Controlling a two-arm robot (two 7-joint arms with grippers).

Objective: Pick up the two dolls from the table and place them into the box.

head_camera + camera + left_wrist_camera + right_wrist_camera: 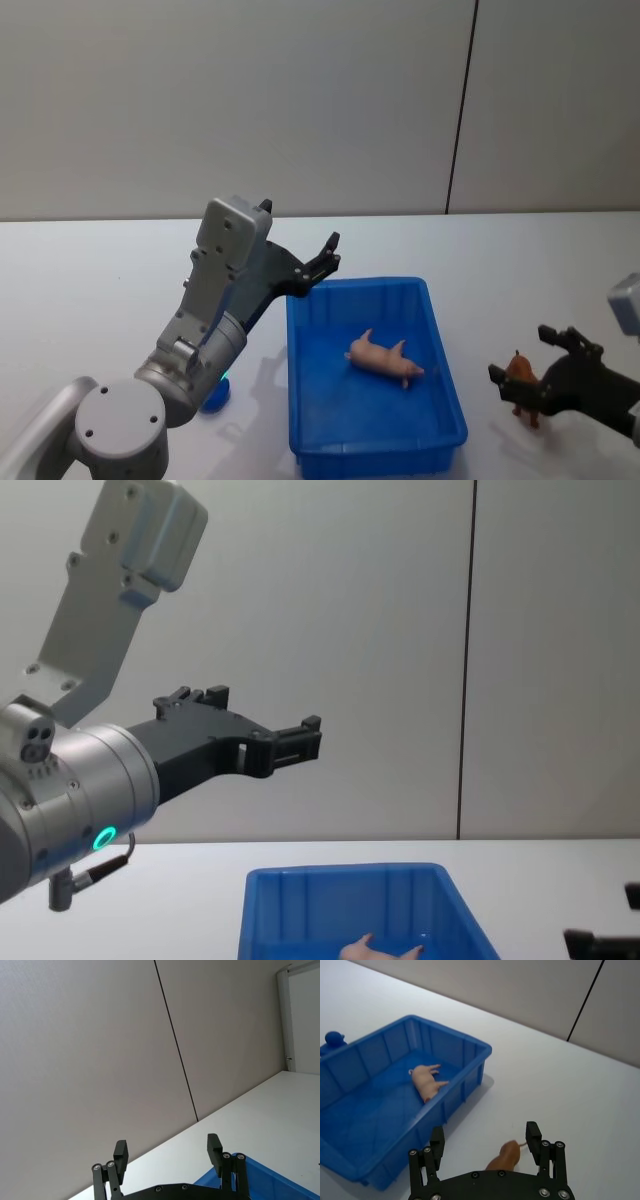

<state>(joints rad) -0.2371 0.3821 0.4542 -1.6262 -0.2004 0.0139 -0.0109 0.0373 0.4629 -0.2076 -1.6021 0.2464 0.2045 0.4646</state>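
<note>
A: Where do the dolls lie?

B: Pink doll (385,360) is on its side on the floor of the box (360,286), toward the right wall. Brown doll (520,380) looks to be standing on the desk (100,300), right of the box and apart from it.

A: Tools?

B: Right tool (530,362) is low over the desk, spread wide, one finger on either side of the brown doll. The wrist view shows the doll off-centre, nearer one finger, nothing gripped. Left tool (322,262) is raised over the box's far-left corner, spread wide, empty, pointing at the wall.

A: How will the brown one handle?

B: My guess: light, smooth, moulded, fairly stiff, with thin legs and a thin tail. The slick skin may slide on narrow pads. It is small enough to tip if one finger lands first.

A: Where to grip?

B: Across the trunk, its thickest part, flank to flank. Not the legs, not the tail. Centre the fingers so both meet together. A modest squeeze should hold; breakage seems unlikely.
</note>
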